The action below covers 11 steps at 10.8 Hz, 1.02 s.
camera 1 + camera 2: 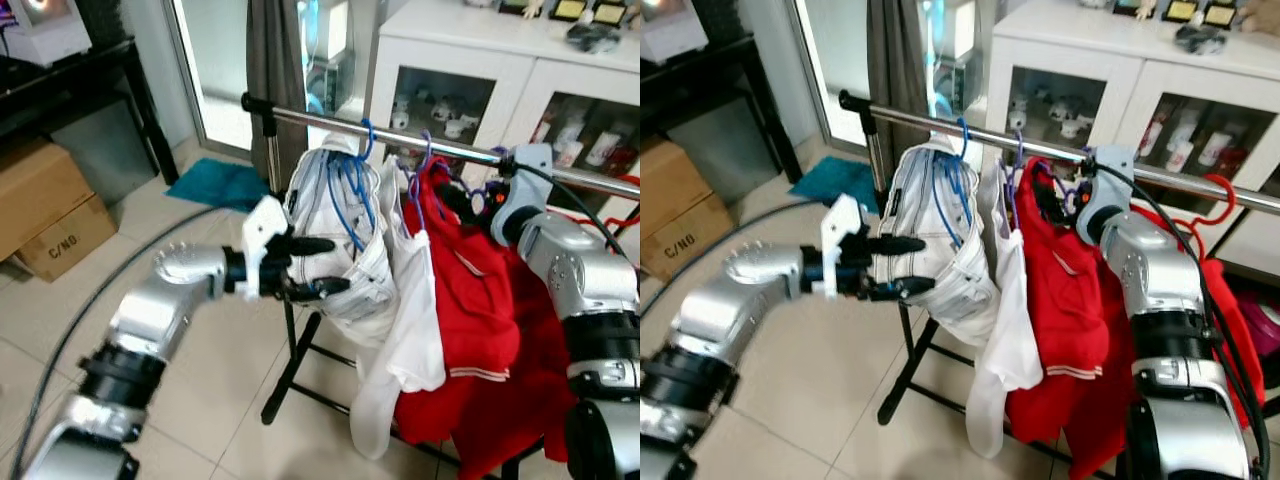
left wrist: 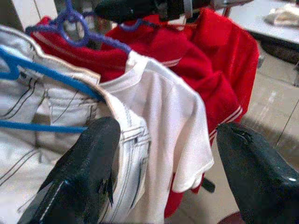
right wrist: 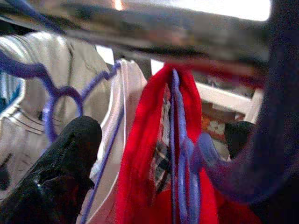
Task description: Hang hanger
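A chrome clothes rail (image 1: 330, 122) carries white jeans (image 1: 340, 260) on a blue hanger (image 1: 350, 180), a white T-shirt (image 1: 415, 330) on a purple hanger (image 1: 425, 160), and red garments (image 1: 480, 290). My left gripper (image 1: 315, 265) is open, its fingers (image 2: 93, 163) resting against the side of the jeans. Just under the rail, my right gripper (image 1: 452, 200) is up among the red clothes. It is open, and a second purple hanger (image 3: 182, 177) bearing a red garment hangs between its fingers (image 3: 60, 177). That hanger's hook (image 3: 261, 154) curves toward the rail.
The rack's black legs (image 1: 290, 370) spread over the tiled floor. Behind the rack stands a white glass-door cabinet (image 1: 450, 60). A cardboard box (image 1: 50, 215) and a black table (image 1: 70, 80) are at the left. A teal mat (image 1: 225, 183) lies on the floor, and a grey cable (image 1: 100, 290) runs along my left arm.
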### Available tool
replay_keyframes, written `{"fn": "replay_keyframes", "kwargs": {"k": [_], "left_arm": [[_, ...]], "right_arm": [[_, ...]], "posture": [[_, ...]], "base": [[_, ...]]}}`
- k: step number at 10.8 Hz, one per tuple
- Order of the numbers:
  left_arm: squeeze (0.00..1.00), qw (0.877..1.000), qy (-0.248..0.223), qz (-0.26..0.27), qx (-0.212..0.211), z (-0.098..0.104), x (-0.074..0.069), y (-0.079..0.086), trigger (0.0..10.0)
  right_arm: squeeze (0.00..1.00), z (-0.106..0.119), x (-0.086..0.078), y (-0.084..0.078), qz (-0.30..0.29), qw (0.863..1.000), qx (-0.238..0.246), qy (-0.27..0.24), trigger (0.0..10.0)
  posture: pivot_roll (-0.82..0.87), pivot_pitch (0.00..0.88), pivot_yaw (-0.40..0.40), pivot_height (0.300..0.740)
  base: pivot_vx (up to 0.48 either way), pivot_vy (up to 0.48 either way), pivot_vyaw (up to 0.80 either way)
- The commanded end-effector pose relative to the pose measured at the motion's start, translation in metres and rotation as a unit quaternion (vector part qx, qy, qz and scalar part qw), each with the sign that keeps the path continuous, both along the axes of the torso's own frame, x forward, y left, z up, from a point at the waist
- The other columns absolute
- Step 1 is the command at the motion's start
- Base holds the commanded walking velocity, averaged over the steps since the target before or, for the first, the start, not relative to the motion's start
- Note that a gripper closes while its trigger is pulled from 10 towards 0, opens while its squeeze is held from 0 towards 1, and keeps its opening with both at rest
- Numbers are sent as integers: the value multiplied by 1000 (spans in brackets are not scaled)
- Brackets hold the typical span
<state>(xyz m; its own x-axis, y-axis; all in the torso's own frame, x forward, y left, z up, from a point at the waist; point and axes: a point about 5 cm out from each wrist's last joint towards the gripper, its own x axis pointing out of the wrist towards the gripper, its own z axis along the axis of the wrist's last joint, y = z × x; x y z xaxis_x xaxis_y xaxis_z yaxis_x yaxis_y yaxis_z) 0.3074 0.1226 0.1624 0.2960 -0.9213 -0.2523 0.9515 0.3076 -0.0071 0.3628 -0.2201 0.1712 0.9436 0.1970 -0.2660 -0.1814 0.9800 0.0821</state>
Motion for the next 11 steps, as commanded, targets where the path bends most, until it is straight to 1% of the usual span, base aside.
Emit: {"fn": "replay_keyframes", "kwargs": {"k": [1, 2, 3, 4, 5, 7, 9, 11], "left_arm": [[0, 1000, -14, 3, 25, 10, 3, -2, 10000], [0, 999, -18, 17, 30, 13, 6, -1, 10000], [0, 999, -15, 25, 36, 18, 7, -3, 10000], [0, 998, -13, 26, 47, 19, 6, -4, 10000], [0, 998, -12, 26, 52, 24, 2, -7, 10000], [0, 998, -12, 34, 60, 26, 2, -9, 10000], [0, 998, -11, 37, 59, 28, 1, -13, 10000], [0, 998, -9, 36, 58, 28, 0, -14, 10000]], "right_arm": [[0, 4, 3, -1, -11, 1000, 12, 1, 6549], [0, 4, 3, -1, -13, 1000, 16, 3, 4000], [0, 4, 3, -4, -14, 1000, 19, 9, 196], [0, 4, 1, -6, -10, 1000, 15, 14, 0], [0, 5, -3, -8, -5, 1000, 14, 21, 0], [0, 6, -6, -11, -8, 1000, 13, 23, 0], [0, 3, -7, -14, -18, 999, 8, 29, 0], [0, -1, -8, -13, -17, 999, -3, 35, 0]], "posture": [[-191, 0, 20, 740], [-194, 0, 24, 740], [-195, 0, 25, 740], [-196, 0, 23, 740], [-199, 0, 24, 740], [-200, 0, 25, 740], [-205, 0, 31, 740], [-200, 0, 29, 740]], "base": [[0, 0, 0], [0, 0, 0], [0, 0, 0], [0, 0, 0], [0, 0, 0], [0, 0, 0], [0, 0, 0], [0, 0, 0]]}}
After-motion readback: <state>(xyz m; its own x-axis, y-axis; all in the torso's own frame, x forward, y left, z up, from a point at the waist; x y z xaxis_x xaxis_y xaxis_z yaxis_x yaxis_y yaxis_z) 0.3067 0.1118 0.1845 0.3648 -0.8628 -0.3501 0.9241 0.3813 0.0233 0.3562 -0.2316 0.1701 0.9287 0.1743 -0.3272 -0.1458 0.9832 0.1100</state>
